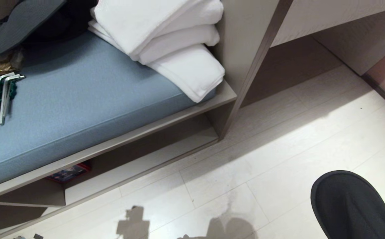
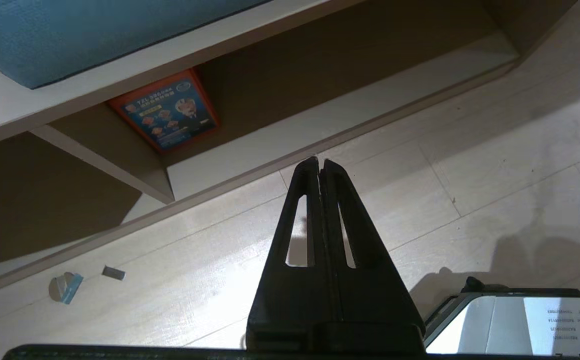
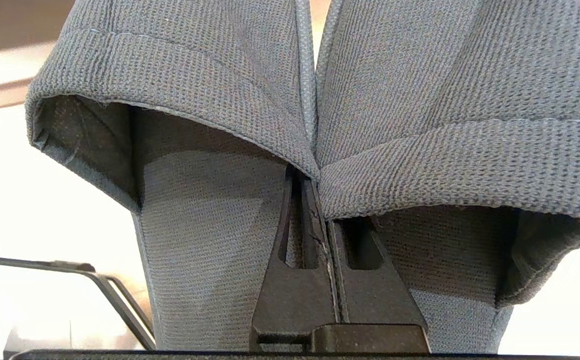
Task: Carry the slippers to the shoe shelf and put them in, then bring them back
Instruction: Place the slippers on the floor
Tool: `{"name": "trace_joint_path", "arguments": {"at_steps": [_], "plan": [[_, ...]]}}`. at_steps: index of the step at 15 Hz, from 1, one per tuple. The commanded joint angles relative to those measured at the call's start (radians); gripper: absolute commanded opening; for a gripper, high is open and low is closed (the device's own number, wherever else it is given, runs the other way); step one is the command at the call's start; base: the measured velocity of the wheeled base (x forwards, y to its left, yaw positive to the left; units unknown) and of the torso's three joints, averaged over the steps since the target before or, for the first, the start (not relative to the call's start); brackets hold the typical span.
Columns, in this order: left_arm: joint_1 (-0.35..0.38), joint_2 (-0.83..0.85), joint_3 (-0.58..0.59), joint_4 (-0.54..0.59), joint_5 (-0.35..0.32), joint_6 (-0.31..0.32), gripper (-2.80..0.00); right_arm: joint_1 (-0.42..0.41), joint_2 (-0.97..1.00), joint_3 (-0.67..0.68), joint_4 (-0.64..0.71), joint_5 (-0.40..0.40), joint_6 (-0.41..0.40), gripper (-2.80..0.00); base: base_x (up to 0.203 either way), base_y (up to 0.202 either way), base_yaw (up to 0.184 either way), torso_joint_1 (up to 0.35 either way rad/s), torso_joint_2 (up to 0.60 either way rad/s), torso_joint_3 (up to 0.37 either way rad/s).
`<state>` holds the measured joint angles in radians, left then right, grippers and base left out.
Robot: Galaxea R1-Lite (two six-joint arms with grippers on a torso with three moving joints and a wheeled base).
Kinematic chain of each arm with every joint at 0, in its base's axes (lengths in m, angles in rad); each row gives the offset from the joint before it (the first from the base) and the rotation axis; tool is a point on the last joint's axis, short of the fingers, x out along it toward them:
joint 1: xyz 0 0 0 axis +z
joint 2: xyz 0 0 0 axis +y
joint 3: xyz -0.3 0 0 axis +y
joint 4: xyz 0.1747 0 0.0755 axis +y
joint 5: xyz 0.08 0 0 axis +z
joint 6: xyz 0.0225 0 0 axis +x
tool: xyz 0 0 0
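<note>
White towels and hex keys on blue cushion; right gripper clenched on both slippers; left gripper closed, empty, above floor.

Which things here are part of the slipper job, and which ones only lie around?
Part of the job:
- slippers, pinched by the right claw
- shoe shelf under the bench

Only lying around:
- folded white towels
- hex keys
- blue cushion
- orange-edged booklet in the cubby
- left claw, idle
</note>
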<state>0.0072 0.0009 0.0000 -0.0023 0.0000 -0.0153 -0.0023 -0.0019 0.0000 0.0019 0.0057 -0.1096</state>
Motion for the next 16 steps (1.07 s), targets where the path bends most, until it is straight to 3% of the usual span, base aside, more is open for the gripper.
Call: {"name": "trace_joint_path", "arguments": {"at_steps": [1,16], "plan": [[0.000,0.001,0.000,-0.001,0.000,0.000,-2.80,-0.001,0.002,0.000,0.000,0.000,-0.001,-2.80,0.000,0.000,0.000,-0.002,0.00,0.217],[0.000,0.001,0.000,-0.001,0.000,0.000,-2.80,0.000,0.002,0.001,0.000,0.000,0.001,-2.80,0.000,0.000,0.000,0.002,0.00,0.202]]}}
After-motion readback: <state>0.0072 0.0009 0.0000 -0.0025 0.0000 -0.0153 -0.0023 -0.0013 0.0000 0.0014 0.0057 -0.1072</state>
